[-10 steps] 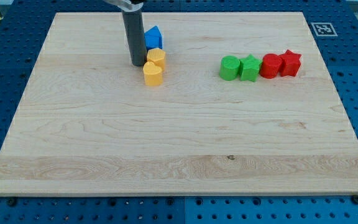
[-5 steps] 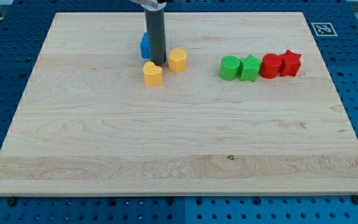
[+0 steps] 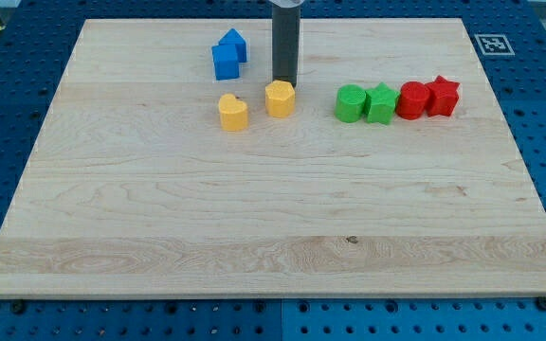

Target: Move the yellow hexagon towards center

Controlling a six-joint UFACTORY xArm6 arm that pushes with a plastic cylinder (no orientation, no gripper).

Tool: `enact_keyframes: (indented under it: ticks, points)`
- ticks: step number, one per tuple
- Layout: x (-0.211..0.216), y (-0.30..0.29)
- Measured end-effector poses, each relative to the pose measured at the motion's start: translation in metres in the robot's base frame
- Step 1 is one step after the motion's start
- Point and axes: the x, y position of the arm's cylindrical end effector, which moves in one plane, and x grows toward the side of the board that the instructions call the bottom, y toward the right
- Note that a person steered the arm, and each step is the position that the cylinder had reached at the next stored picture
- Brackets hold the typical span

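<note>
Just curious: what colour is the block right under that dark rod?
Yellow: the yellow hexagon, just below my tip in the camera view.

Arm: only the rod shows; the rest of the arm lies beyond the view's top edge.
Rod: straight, dark grey, upright, entering at the view's top, a little right of the middle.
Rod's upper end: a lighter, metallic collar sits where it meets the top edge.
My tip [image 3: 285, 81]: down at the counter [image 3: 254, 218], in the upper part of the board.
Tip and yellow hexagon [image 3: 280, 98]: the tip stands just behind the block, on its top side in the view, touching or nearly so; I cannot tell which.
</note>
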Motion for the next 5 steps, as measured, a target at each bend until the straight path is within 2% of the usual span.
enact_keyframes:
  ticks: [3,5]
  points:
    - [0.000,-0.048]
    - [0.001,-0.048]
